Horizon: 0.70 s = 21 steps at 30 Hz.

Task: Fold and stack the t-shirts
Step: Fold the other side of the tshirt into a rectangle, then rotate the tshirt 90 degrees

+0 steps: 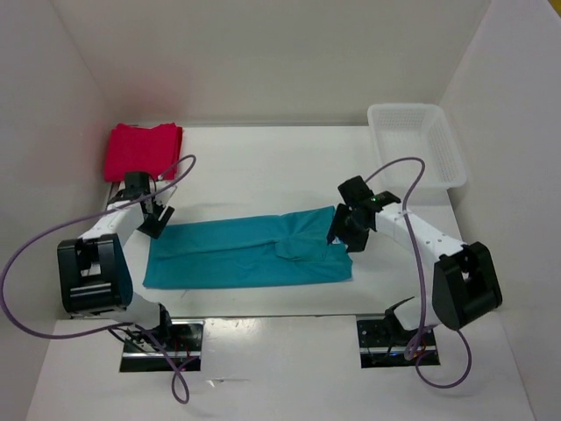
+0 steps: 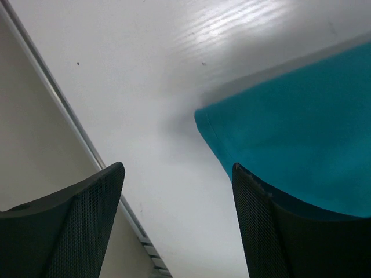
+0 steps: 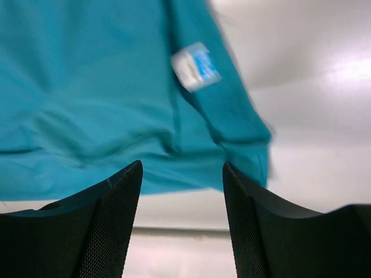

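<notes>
Progress is partial: teal shirt (image 1: 250, 250), folded lengthwise only, lies between left pincer (image 1: 156, 224) and right pincer (image 1: 344, 235), both apart, empty; red shirt (image 1: 140, 151) beyond left pincer looks folded.

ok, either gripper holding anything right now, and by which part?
Nothing held. Left gripper open at a corner of the teal t-shirt, right gripper open at its other end.

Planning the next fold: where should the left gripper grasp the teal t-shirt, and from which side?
Probably its far-left corner, approached from above on the left: the teal t-shirt lies flat as a long strip, and that corner sits exposed beside the open left gripper.
</notes>
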Each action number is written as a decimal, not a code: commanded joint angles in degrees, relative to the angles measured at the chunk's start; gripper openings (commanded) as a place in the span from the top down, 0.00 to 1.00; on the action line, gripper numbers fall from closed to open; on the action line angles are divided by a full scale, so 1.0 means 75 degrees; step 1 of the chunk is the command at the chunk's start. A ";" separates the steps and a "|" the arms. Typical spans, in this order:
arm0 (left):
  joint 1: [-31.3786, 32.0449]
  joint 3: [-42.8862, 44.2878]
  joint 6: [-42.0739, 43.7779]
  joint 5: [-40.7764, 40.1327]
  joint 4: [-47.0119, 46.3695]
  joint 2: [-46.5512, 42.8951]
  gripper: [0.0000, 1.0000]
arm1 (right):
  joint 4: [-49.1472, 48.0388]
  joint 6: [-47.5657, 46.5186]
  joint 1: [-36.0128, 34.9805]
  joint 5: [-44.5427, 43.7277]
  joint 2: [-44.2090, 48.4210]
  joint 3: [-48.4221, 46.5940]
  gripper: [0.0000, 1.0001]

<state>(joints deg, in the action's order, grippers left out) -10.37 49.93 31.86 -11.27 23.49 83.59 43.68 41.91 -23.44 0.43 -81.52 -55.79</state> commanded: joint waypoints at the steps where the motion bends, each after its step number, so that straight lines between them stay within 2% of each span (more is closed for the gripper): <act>1: -0.0141 0.0362 -0.0322 0.0272 -0.0669 0.0502 0.18 | 0.0387 0.1102 -0.0062 -0.0058 0.0672 0.0710 0.37; 5: -0.0141 0.0362 -0.0322 0.0272 -0.1021 0.0983 0.16 | 0.0491 0.1711 -0.0062 0.0025 0.0872 0.1414 0.30; 10: -0.0141 0.0292 -0.0240 0.0447 -0.1420 0.1136 0.11 | 0.0248 0.2088 0.0008 0.0387 0.1166 0.2059 0.28; 14: -0.0141 0.0292 -0.0064 0.0461 -0.1595 0.1615 0.11 | -0.0059 0.1831 0.0184 0.0833 0.0452 0.2142 0.28; 16: -0.0141 0.0292 -0.0064 0.0308 -0.1678 0.1908 0.17 | -0.0351 0.1713 0.0184 0.0974 0.0042 0.2142 0.28; 19: -0.0223 0.0444 -0.0146 0.0447 -0.1597 0.1909 0.35 | -0.0586 0.1490 0.0254 0.1232 -0.0472 0.2212 0.31; 21: -0.0223 0.0514 -0.0146 0.0448 -0.1503 0.1909 0.38 | -0.0691 0.1303 0.0325 0.1303 -0.0697 0.2212 0.46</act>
<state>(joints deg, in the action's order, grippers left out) -11.46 53.25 31.22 -9.54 12.36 95.94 42.87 53.32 -21.67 9.69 -83.96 -40.18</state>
